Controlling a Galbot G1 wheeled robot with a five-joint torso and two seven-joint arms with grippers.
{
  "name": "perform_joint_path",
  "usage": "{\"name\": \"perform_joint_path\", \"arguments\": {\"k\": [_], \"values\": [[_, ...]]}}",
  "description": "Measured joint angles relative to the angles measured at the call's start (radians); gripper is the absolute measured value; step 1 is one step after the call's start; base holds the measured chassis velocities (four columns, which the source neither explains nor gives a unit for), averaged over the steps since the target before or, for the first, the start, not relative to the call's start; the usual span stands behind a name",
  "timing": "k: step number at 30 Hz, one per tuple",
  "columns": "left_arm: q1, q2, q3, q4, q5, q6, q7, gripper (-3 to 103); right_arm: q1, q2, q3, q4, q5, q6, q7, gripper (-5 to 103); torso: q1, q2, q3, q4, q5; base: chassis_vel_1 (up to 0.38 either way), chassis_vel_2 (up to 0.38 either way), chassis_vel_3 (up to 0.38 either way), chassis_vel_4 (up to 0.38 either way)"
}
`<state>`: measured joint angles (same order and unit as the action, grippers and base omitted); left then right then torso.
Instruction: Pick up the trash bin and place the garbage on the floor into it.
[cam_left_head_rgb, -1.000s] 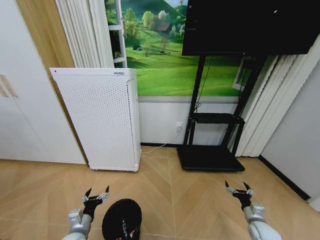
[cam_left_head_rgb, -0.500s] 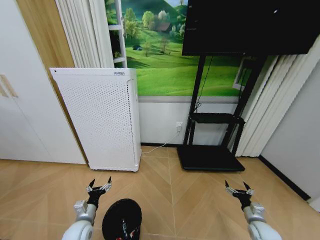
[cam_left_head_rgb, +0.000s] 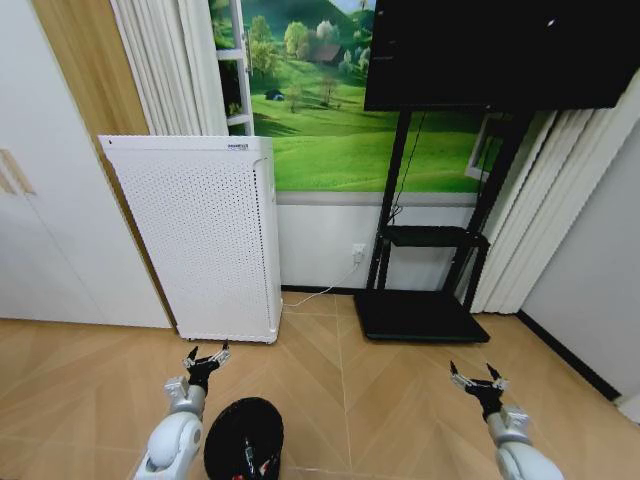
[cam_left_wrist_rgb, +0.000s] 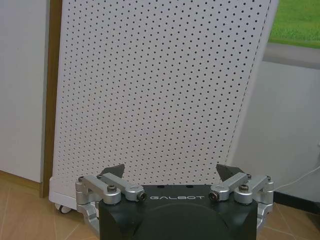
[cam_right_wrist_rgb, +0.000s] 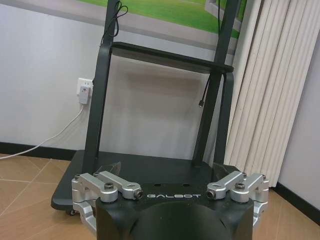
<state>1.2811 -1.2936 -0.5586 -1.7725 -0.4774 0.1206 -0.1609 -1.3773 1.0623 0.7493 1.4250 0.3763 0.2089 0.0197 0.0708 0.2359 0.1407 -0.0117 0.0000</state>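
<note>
Head view, bin: trash bin (cam_left_head_rgb: 243, 440) stands on the wood floor (cam_left_head_rgb: 380, 400) at the near edge, left of centre, its round mouth facing up with small red-and-white bits (cam_left_head_rgb: 262, 467) inside.
Head view, left pincer: left pincer (cam_left_head_rgb: 206, 357) hangs just beyond the bin's far-left rim, fingers spread wide, nothing between them.
Head view, right pincer: right pincer (cam_left_head_rgb: 477, 377) hangs well to the right over bare floor, fingers spread, empty.
Head view, open room: a broad stretch of bare floor lies between the two pincers; the far side is bounded by the white perforated appliance (cam_left_head_rgb: 200, 240) on the left and the black TV stand (cam_left_head_rgb: 425, 290) on the right.
Left wrist view: left pincer (cam_left_wrist_rgb: 172, 174) faces the perforated appliance (cam_left_wrist_rgb: 160, 90), which stands near on small feet; fingertips wide apart and empty.
Right wrist view: right pincer (cam_right_wrist_rgb: 167, 169) faces the TV stand (cam_right_wrist_rgb: 150, 165) base, with a wall socket (cam_right_wrist_rgb: 84, 90) at far left and curtains (cam_right_wrist_rgb: 270, 85) at right; fingertips wide apart and empty.
</note>
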Motion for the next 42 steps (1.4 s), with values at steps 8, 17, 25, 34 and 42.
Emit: {"name": "perform_joint_path", "arguments": {"k": [8,17,25,34,42], "values": [[0.001,-0.008,0.003,0.000,0.022,0.008,-0.003,100,0.000,0.000,0.000,0.000,0.000,0.000,0.000,100,0.000,0.000,0.000,0.0001,0.0000,0.000,0.000,0.000,0.000],[0.008,-0.006,0.000,-0.001,0.038,0.009,-0.002,100,0.000,0.000,0.000,0.000,0.000,0.000,0.000,100,0.000,0.000,0.000,0.0001,0.0000,0.000,0.000,0.000,0.000],[0.008,-0.006,0.000,-0.002,0.038,0.009,-0.002,100,0.000,0.000,0.000,0.000,0.000,0.000,0.000,100,0.000,0.000,0.000,0.0001,0.0000,0.000,0.000,0.000,0.000],[0.009,-0.005,0.000,-0.002,0.038,0.009,-0.002,100,0.000,0.000,0.000,0.000,0.000,0.000,0.000,100,0.005,0.020,0.014,0.0001,0.0000,0.000,0.000,0.000,0.000],[0.009,-0.005,0.000,-0.003,0.038,0.009,-0.002,100,0.000,0.000,0.000,0.000,0.000,0.000,0.000,100,0.011,0.042,0.031,0.0001,0.0000,0.000,0.000,0.000,0.000]]}}
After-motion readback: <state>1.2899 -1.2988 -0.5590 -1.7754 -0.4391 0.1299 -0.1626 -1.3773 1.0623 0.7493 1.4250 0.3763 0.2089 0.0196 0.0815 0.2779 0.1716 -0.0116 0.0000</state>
